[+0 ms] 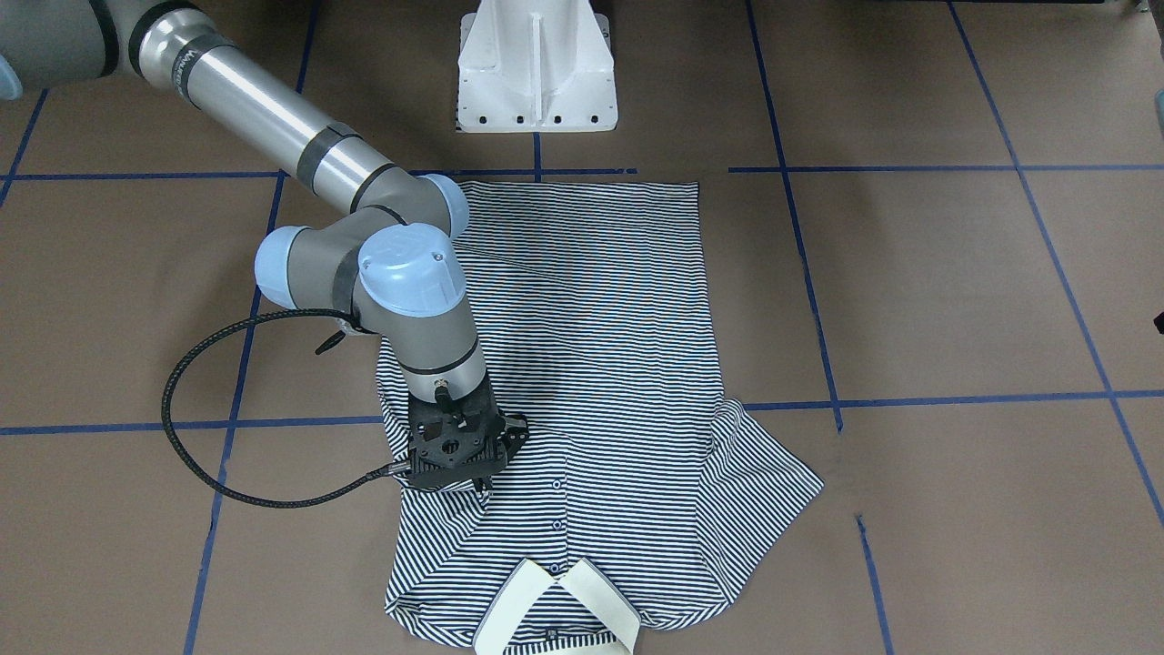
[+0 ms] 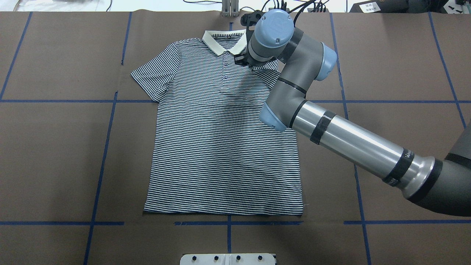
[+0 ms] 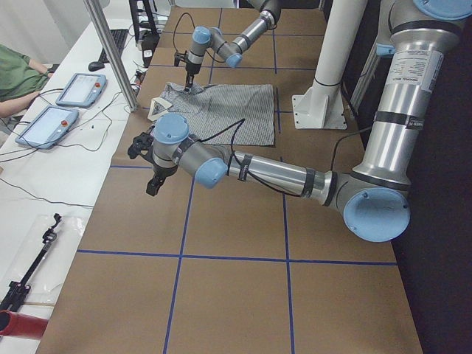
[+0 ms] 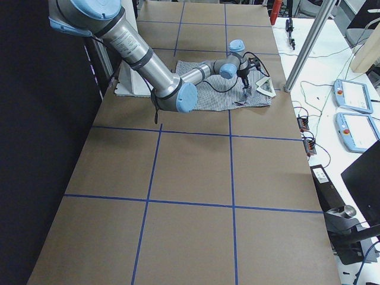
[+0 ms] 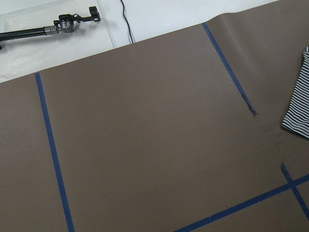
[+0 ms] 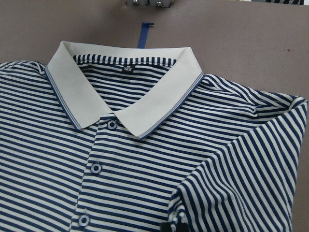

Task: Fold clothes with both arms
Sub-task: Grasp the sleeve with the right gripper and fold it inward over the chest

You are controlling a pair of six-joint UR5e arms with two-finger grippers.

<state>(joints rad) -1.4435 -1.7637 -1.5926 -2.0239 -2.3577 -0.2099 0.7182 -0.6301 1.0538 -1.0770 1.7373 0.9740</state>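
Laid front-up and flat in the middle of the worktop (image 2: 386, 73): a striped shirt (image 2: 220, 147), collar (image 6: 159, 104) pointing away from the robot, hem squared just beside a blue tape line (image 2: 206, 223), probably for straight, even folds. Already turned in over the chest on the robot's right: one sleeve (image 6: 241, 179), stripes slanting across the level ones beneath. Out flat on the other side: the second sleeve (image 2: 154, 79), not yet folded.

Just over that turned-in sleeve, near the row of buttons (image 6: 95, 167): the right tool (image 1: 479, 484), aimed straight down, likely to set or press the fold. Pinching the cloth.

Held well apart from the shirt over bare worktop on the robot's left: the left tool (image 3: 151, 186), seemingly waiting for its side. Cannot tell spread or pressed together from the side view alone.

Thin, limp knit, lightly rippled near the right tool; likely to drag and bunch if pulled. Stiffer plain cream collar, crisp-edged and pointed. Small, round, blue buttons. Matte brown paper underneath, faintly creased.
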